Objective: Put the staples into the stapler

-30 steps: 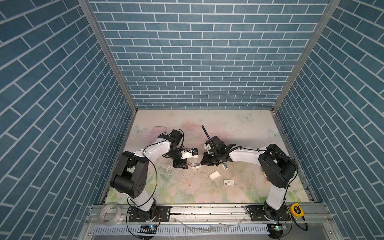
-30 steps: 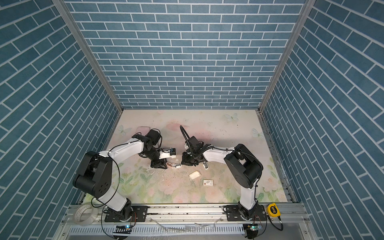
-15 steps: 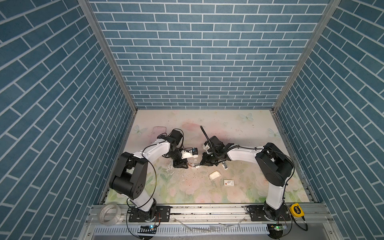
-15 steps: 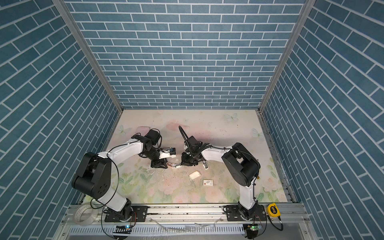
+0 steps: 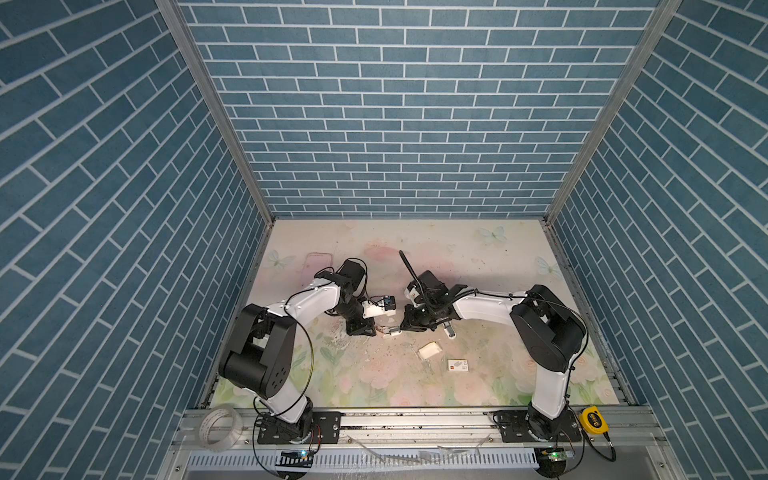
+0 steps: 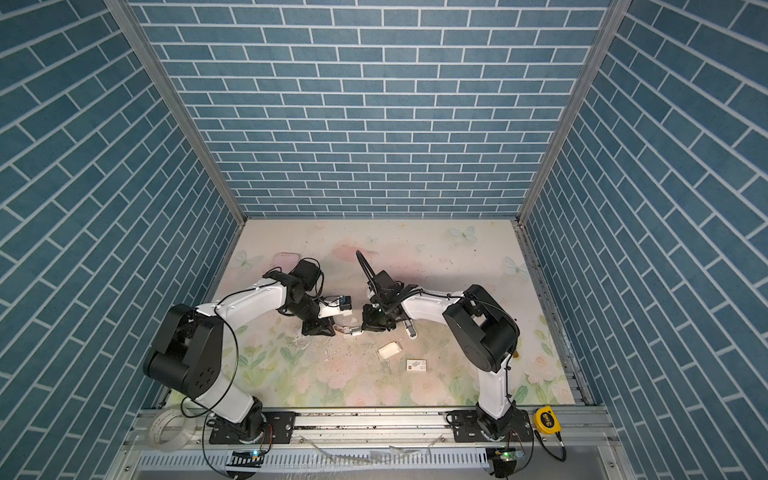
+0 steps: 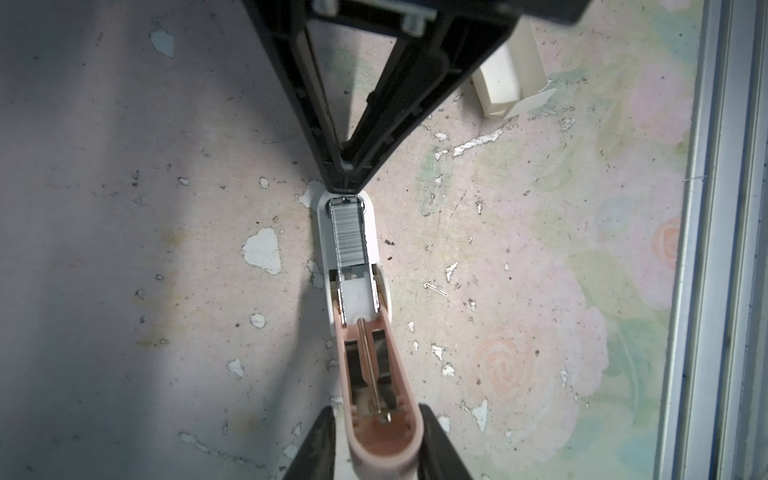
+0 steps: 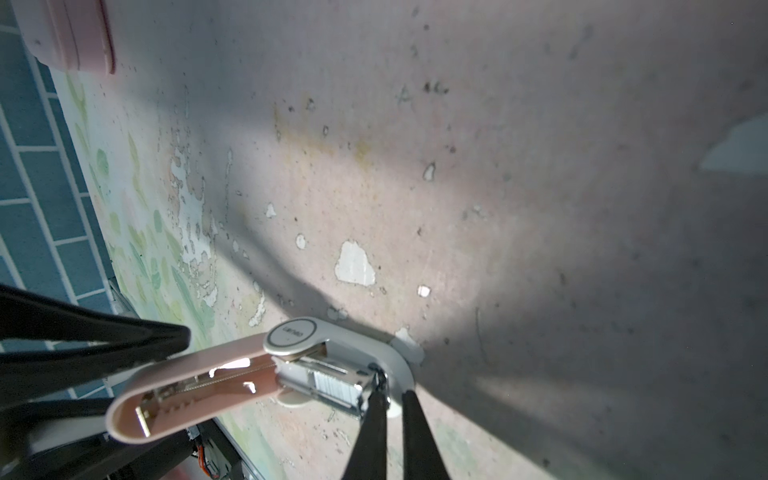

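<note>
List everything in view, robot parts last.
stapler: one, pink and white, open, between the grippers
staples: one strip, grey, in the stapler's magazine
card tray: one, white, right of stapler
sleeve: one, white with red mark, beside tray
flat case: one, pink, far left
small item: one, grey, beyond the tray
tape roll: one, clear, front rail left
tape measure: one, yellow, front rail right
table: one, floral
left gripper: one, black, around the stapler's pink lid
right gripper: one, black, shut at the stapler's front
</note>
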Robot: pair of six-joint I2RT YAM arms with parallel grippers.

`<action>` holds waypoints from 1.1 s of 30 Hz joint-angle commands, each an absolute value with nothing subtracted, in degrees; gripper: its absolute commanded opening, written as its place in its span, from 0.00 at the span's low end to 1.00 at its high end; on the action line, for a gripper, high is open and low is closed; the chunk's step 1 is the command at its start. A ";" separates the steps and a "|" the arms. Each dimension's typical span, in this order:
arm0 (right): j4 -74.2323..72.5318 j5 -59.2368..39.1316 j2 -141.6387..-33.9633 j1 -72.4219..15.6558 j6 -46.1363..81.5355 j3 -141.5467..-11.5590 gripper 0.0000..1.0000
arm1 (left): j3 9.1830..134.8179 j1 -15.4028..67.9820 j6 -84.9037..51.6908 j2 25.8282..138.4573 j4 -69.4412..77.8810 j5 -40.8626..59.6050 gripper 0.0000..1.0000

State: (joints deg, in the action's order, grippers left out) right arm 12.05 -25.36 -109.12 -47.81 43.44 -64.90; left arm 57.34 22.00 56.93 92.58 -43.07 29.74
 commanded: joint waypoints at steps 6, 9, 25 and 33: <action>13.63 -25.99 -110.82 -47.63 42.18 -66.82 0.12 | 57.17 22.22 56.37 91.58 -42.79 29.58 0.33; 13.47 -25.85 -110.23 -47.64 42.36 -66.28 0.12 | 57.24 22.15 56.39 91.32 -43.43 30.21 0.33; 14.46 -26.27 -111.79 -47.63 42.01 -66.58 0.11 | 57.35 22.15 56.16 90.48 -43.95 30.50 0.29; 15.94 -25.59 -112.22 -47.63 41.27 -67.00 0.08 | 57.73 22.16 55.99 90.70 -44.56 31.35 0.24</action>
